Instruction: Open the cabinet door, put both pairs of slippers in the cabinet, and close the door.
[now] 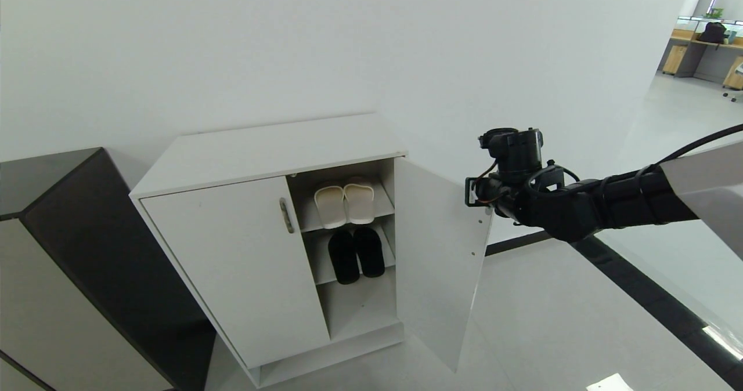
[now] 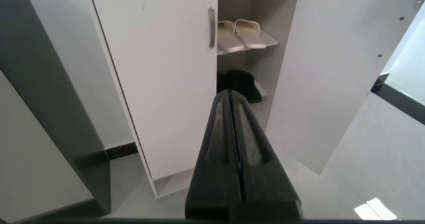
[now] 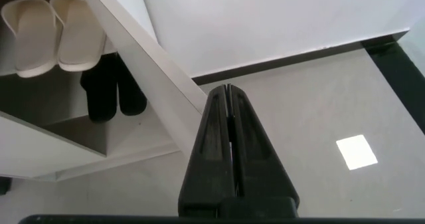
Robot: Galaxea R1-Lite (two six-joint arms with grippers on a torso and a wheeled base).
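The right hand [image 3: 228, 94], fingers pressed together and holding nothing, is found just beside the upper outer edge of the open door [image 1: 441, 252]; contact cannot be confirmed. The left hand [image 2: 230, 98], likewise pressed together, is held before the cabinet [image 1: 267, 147]. Beyond the door, white slippers [image 1: 345, 202] and black slippers [image 1: 355, 254] are shelved. Only closing is judged outstanding. A dark unit [image 1: 87, 252] stands well apart from the door's swing.

We see a plain white wall [image 1: 261, 49] behind and a grey floor [image 1: 551, 321], crossed on the right by a black band [image 1: 638, 292]. At the left stands a dark, glossy unit [image 1: 98, 263] with a pale side panel. A pale rectangle [image 1: 609, 384] lies on the floor. Far off to the right, a wooden tabletop [image 1: 705, 44] bears a black bag [image 1: 713, 31] and a green plant [image 1: 715, 13].
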